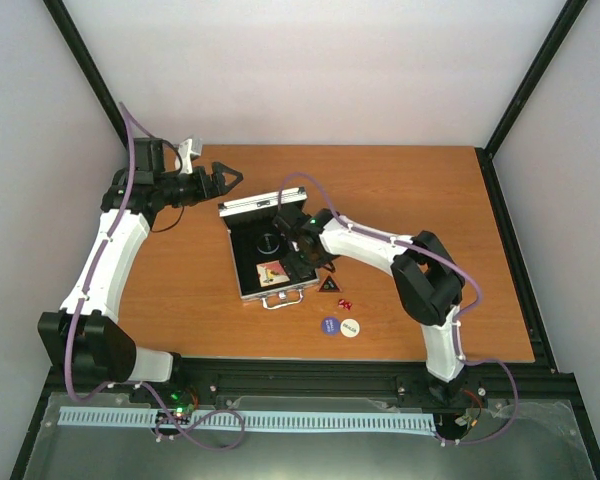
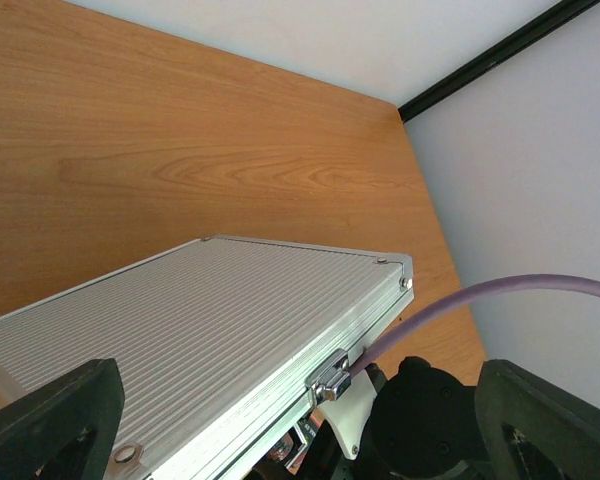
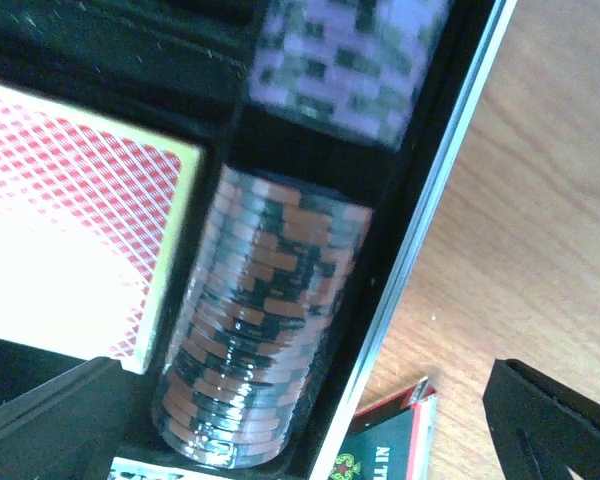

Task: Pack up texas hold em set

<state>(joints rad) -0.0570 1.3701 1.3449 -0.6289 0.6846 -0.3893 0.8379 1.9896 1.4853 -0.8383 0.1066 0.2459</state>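
Observation:
The silver case [image 1: 242, 268] lies open mid-table with its lid [image 1: 252, 207] raised at the back. Inside are a pink-orange card box [image 1: 272, 272] and dark chip stacks. My left gripper [image 1: 227, 178] is open just behind the lid; the left wrist view shows the ribbed lid [image 2: 200, 320] and its latch [image 2: 332, 380] ahead of the spread fingers [image 2: 50, 420]. My right gripper [image 1: 305, 257] is open over the case's right side, above a red-brown chip stack [image 3: 260, 330], with a purple stack [image 3: 350, 60] and the card box [image 3: 70, 230] nearby. The black triangle [image 1: 328, 285] lies outside the case.
Two red dice [image 1: 345, 303], a blue disc [image 1: 330, 325] and a white disc [image 1: 350, 327] lie on the wooden table [image 1: 430, 220] in front of the case on its right. The black frame rails run along the table's right and left edges.

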